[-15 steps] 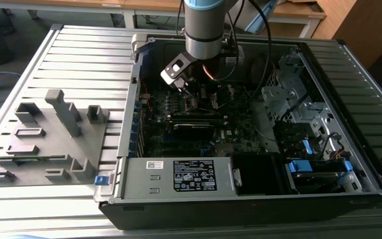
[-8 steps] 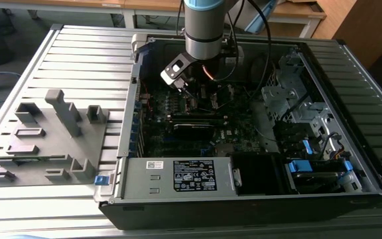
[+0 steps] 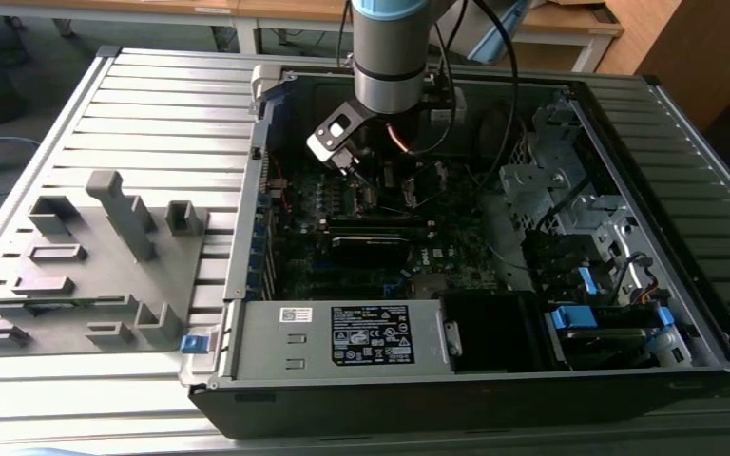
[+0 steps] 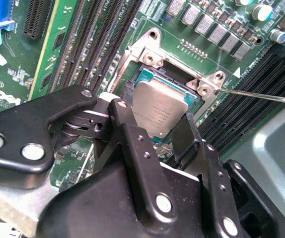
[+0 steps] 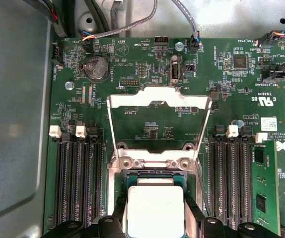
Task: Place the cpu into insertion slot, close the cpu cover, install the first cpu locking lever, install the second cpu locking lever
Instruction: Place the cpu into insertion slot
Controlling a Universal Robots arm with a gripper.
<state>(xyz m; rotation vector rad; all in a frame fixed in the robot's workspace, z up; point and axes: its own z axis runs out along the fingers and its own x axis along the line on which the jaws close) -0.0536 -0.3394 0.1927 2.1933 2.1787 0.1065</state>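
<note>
In both wrist views my gripper (image 4: pixel 158 110) (image 5: pixel 155 212) is shut on the cpu (image 4: pixel 160 101) (image 5: pixel 155 206), a silver-grey square chip pinched on two opposite edges by the black fingers (image 4: pixel 127 99). The chip sits level right over the insertion slot (image 4: pixel 147 74) (image 5: pixel 155 177), its own teal rim peeking out around its metal lid; I cannot tell whether it rests in the slot. The cpu cover (image 5: pixel 157 97), a silvery frame, stands swung open behind the slot. A thin metal locking lever (image 4: pixel 261 95) sticks out sideways. In the exterior view the gripper (image 3: pixel 362 180) is down inside the open computer case (image 3: pixel 251 285).
Long black memory slots (image 5: pixel 78 183) (image 5: pixel 229 183) flank the socket on both sides. Cables (image 3: pixel 498 85) hang by the arm, and drive cages (image 3: pixel 555 180) fill the exterior view's right. A grey parts fixture (image 3: pixel 86 256) lies on the slatted table at the exterior view's left.
</note>
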